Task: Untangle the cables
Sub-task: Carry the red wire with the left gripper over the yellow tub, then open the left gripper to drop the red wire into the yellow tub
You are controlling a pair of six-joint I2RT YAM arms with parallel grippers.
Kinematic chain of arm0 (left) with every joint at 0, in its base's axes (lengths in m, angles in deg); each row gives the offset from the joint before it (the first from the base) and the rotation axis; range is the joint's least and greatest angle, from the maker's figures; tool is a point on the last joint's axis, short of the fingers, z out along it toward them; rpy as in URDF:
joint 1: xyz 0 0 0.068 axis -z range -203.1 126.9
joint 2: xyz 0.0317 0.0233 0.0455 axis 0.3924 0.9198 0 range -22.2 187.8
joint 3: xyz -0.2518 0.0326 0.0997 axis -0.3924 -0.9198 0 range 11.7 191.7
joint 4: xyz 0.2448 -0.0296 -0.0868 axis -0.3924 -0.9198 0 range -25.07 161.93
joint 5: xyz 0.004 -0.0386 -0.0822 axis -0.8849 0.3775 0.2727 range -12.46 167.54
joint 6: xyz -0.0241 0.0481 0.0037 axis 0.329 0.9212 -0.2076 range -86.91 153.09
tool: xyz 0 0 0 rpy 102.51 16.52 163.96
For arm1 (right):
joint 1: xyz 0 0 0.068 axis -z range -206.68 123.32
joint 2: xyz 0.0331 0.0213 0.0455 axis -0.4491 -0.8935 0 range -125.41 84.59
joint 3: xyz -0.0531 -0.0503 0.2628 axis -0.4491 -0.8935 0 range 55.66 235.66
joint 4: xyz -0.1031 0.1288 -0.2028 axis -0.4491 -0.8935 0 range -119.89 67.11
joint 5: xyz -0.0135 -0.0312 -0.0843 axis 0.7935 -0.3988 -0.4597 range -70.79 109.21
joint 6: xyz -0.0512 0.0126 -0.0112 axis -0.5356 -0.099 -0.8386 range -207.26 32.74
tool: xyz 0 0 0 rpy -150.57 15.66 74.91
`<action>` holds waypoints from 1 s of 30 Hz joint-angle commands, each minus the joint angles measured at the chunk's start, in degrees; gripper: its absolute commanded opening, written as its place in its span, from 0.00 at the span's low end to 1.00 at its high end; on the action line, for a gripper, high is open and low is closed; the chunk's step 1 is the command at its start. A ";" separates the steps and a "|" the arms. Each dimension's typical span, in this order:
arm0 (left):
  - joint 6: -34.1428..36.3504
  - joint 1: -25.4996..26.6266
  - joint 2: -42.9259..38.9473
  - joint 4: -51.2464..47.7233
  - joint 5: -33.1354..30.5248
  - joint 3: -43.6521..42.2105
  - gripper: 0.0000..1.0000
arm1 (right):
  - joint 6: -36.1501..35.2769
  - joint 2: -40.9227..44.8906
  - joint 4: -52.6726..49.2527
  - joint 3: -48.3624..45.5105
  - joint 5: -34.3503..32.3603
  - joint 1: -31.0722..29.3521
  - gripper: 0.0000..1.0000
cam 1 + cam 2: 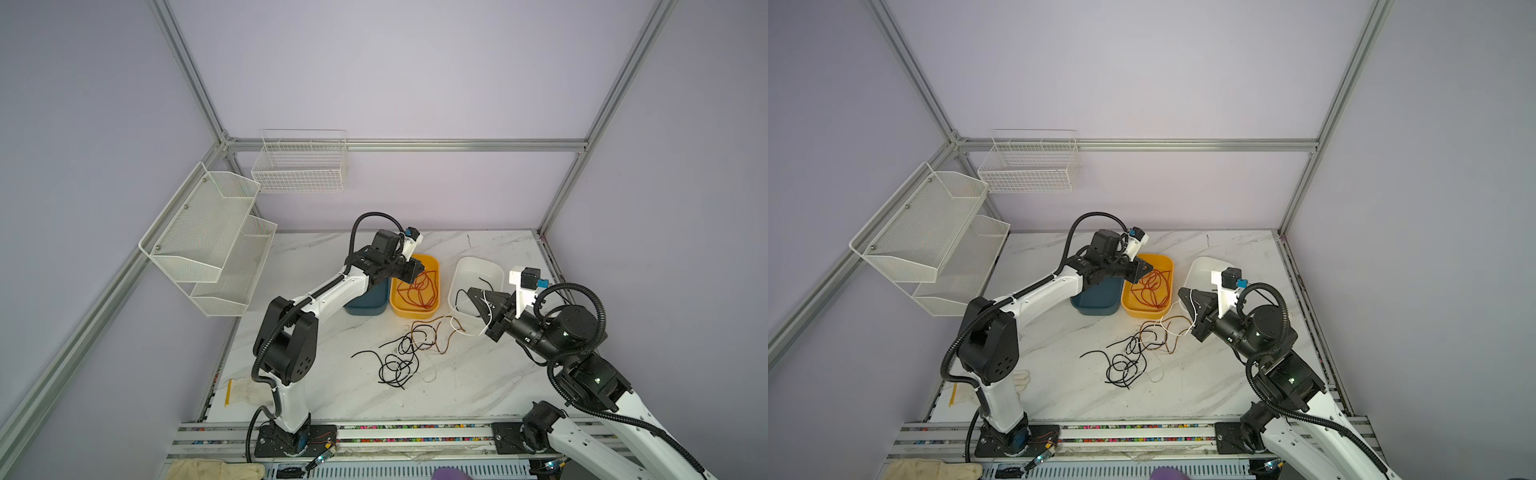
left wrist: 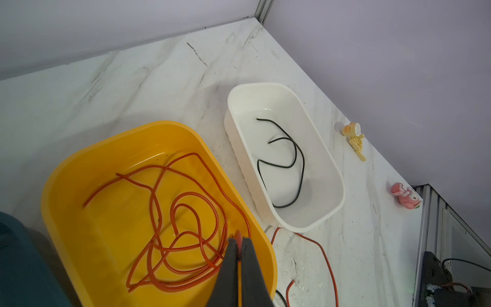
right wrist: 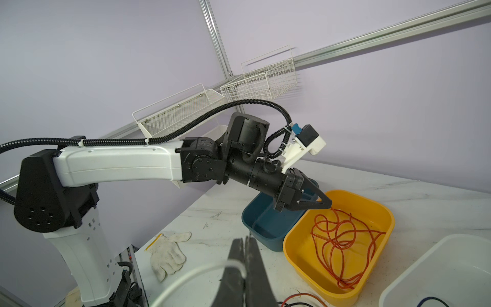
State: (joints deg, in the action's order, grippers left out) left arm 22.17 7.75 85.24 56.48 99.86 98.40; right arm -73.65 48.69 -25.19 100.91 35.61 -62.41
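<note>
Thin curly cables [image 1: 394, 365], black, red-orange, white, partly tangled

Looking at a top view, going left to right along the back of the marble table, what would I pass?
White mesh two-tier wall shelf → dark blue plastic tub → yellow plastic tub holding curly red-orange cables → white plastic tub with a thin black cable inside.

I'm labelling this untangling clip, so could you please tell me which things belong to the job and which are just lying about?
Job: red-orange cables, one in the left gripper; white cable, in the right gripper; black cable tangle; yellow bin; white bin; blue bin.
Lying about: work glove; wire basket; mesh shelf; pink toy; yellow toy.
</note>
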 commanded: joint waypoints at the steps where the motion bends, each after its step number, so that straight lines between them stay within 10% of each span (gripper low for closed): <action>1: 0.07 -0.33 0.48 2.08 1.83 4.09 0.00 | -0.77 0.57 0.57 1.16 0.74 0.13 0.00; 30: 1.50 -0.27 4.07 -2.36 1.87 4.60 0.16 | -0.26 0.90 0.41 0.64 -0.68 0.06 0.00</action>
State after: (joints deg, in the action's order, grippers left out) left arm 22.39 7.70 90.62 54.21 102.09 98.40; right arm -73.63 48.71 -25.28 100.91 35.26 -62.41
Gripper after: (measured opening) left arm 0.153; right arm 0.050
